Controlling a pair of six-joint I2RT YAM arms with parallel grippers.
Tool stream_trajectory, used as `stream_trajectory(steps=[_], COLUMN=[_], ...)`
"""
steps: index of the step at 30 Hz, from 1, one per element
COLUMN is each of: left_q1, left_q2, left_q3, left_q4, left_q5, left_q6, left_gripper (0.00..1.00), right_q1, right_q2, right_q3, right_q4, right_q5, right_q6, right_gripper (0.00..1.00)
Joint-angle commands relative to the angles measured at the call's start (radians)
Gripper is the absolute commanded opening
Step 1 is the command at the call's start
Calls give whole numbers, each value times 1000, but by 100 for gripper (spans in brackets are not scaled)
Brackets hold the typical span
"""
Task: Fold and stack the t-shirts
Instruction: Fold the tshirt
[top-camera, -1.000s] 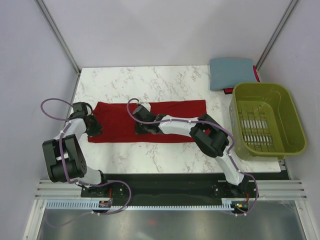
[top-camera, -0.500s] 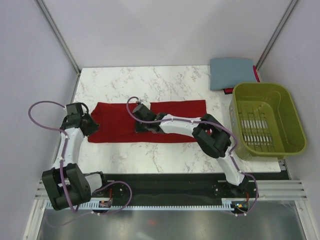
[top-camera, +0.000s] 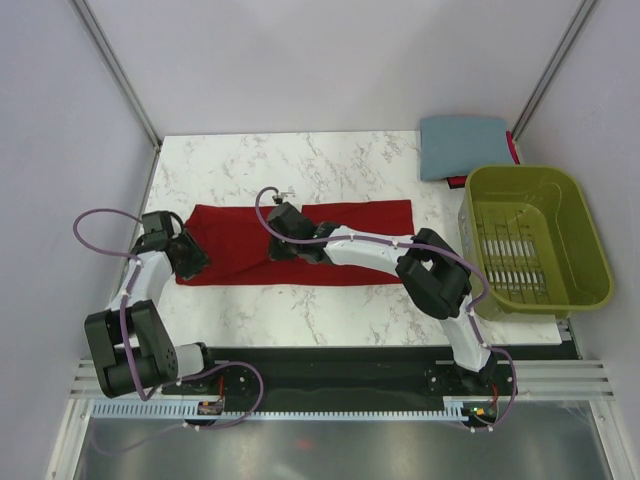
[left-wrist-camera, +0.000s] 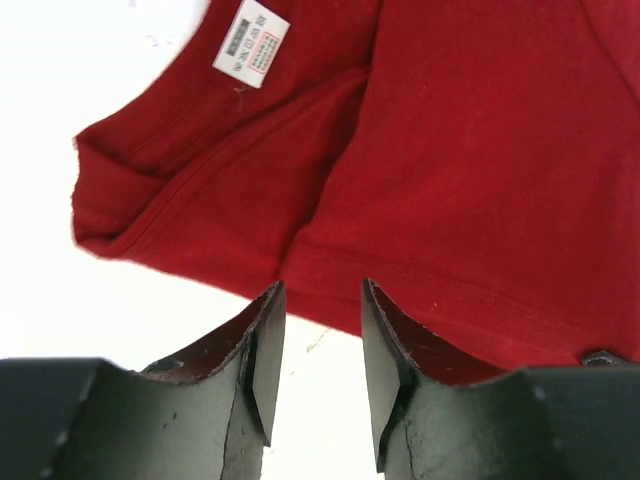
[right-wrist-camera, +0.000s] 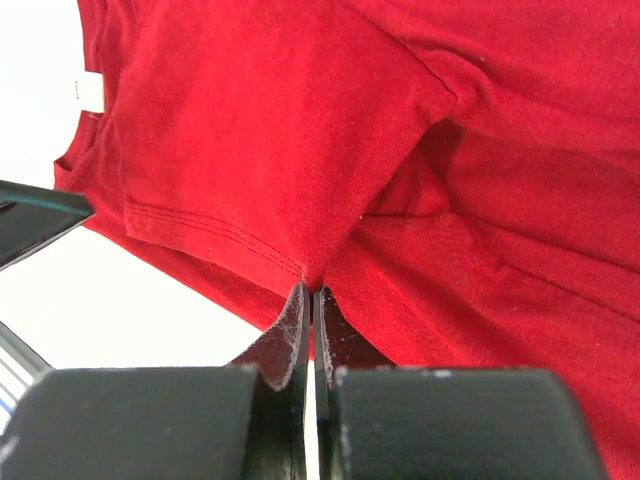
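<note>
The dark red t-shirt (top-camera: 340, 240) lies as a long folded strip across the middle of the marble table (top-camera: 300, 160). My right gripper (top-camera: 280, 248) is shut on a sleeve hem of the red shirt (right-wrist-camera: 300, 150), pinching the cloth at its fingertips (right-wrist-camera: 311, 290). My left gripper (top-camera: 192, 258) is open at the shirt's left end, its jaws just off the near hem (left-wrist-camera: 420, 200), with the white neck label (left-wrist-camera: 250, 42) beyond. The slate blue-grey t-shirt (top-camera: 462, 146) lies folded at the back right.
An olive-green slatted basket (top-camera: 535, 238) stands at the right edge of the table. Cage posts (top-camera: 115, 70) rise at the back corners. Bare marble lies in front of and behind the red shirt.
My left arm swung out to the left and came back, its gripper now at the shirt's lower left corner. My right gripper shifted slightly back with the cloth in it.
</note>
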Motion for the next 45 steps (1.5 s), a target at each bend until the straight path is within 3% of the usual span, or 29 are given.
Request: stream_trajectory(steps=[1,11,21,32,45], left_q1=[2,2,-1,-1,-9], left_q2=[37,177,151,122,152], left_q3=[-33,-30,-27,-24,-24], left_q4=[125,156,155,158,144], left_q5=[58,42,2,-20,5], left_q6=[62,61,87,101,124], left_gripper=[43,34,37,22,31], right_q1=[1,0,0,-2,-2], right_q2=[-21,-19,-19,-7,7], right_q3=[-16,-27,-16,-14,-4], right_q4=[24,32,32,18,15], right_q5=[-4,-13,-13,-13,-18], right_q6=[-7,-8,-13,-21,-12], right_gripper=[0,0,0,0,0])
